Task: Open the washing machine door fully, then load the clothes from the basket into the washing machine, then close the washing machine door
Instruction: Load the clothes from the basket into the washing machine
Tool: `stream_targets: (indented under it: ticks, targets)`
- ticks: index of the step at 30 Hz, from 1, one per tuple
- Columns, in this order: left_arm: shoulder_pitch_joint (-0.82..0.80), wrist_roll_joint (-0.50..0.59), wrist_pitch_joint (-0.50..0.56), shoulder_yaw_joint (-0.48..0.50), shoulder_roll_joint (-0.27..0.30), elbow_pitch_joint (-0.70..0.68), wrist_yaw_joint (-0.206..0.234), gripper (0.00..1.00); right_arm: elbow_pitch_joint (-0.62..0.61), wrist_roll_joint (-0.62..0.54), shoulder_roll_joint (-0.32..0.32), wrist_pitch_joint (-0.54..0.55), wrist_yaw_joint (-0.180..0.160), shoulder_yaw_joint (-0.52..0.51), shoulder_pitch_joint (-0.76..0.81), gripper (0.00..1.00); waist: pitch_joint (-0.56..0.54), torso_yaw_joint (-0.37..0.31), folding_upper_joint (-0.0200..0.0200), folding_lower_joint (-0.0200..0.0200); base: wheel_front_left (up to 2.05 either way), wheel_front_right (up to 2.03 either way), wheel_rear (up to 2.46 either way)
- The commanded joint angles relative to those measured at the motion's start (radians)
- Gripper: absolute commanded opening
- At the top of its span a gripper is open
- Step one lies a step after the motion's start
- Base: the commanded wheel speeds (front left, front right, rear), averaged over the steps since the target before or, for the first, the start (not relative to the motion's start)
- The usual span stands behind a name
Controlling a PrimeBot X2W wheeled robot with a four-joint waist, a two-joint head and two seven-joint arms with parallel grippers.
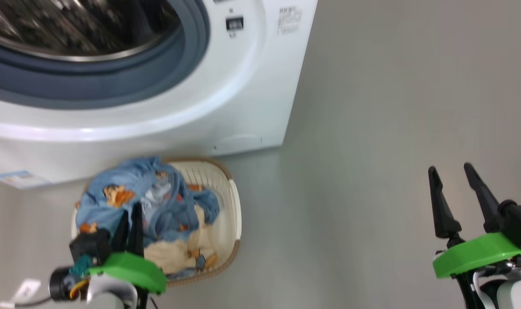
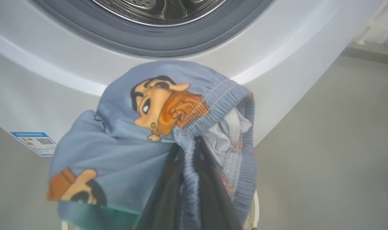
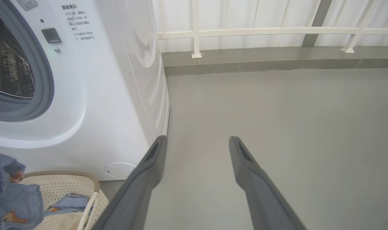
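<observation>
Grey floor (image 1: 371, 171) lay before the washing machine (image 1: 243, 107). Our left gripper (image 2: 189, 147) clenched the blue garment (image 2: 123, 143) at its elastic waistband (image 2: 209, 95); we judged it soft and light. Right gripper (image 1: 450, 168) stood released.

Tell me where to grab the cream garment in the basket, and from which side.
I'd pinch the cream garment at its bare fold by the basket's near end, coming straight down from above: the walls block any side approach, and the blue garment drapes over its far part.
</observation>
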Motion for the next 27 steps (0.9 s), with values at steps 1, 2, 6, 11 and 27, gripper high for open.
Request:
stream_targets:
  ticks: [1,2,6,11,27]
  targets:
    - [0.041,0.013,-0.01,0.027,0.026,-0.048,0.007,0.0,-0.033,-0.009,-0.02,0.011,0.004,0.027,0.021,1.0,-0.127,0.021,0.0,0.0003,0.0,0.0,0.0]
    - [0.06,0.013,-0.01,0.026,0.027,-0.062,0.009,0.0,-0.036,-0.011,-0.022,0.016,0.004,0.028,0.029,1.0,-0.143,0.023,0.0,0.0003,0.0,0.0,0.0]
    - [0.112,0.013,0.001,0.02,0.03,-0.099,0.021,0.0,-0.044,-0.013,-0.024,0.032,0.004,0.029,0.055,1.0,-0.189,0.029,0.0,0.0003,0.0,0.0,0.0]
    - [0.177,0.01,0.021,0.012,0.028,-0.175,0.036,0.0,-0.065,-0.019,-0.022,0.056,0.004,0.033,0.097,1.0,-0.246,0.043,0.0,0.0003,0.0,0.0,0.0]
    - [0.293,0.007,0.094,-0.01,0.053,-0.312,0.066,0.0,-0.09,-0.02,-0.002,0.096,0.004,0.042,0.19,1.0,-0.345,0.083,0.0,0.0003,0.0,0.0,0.0]
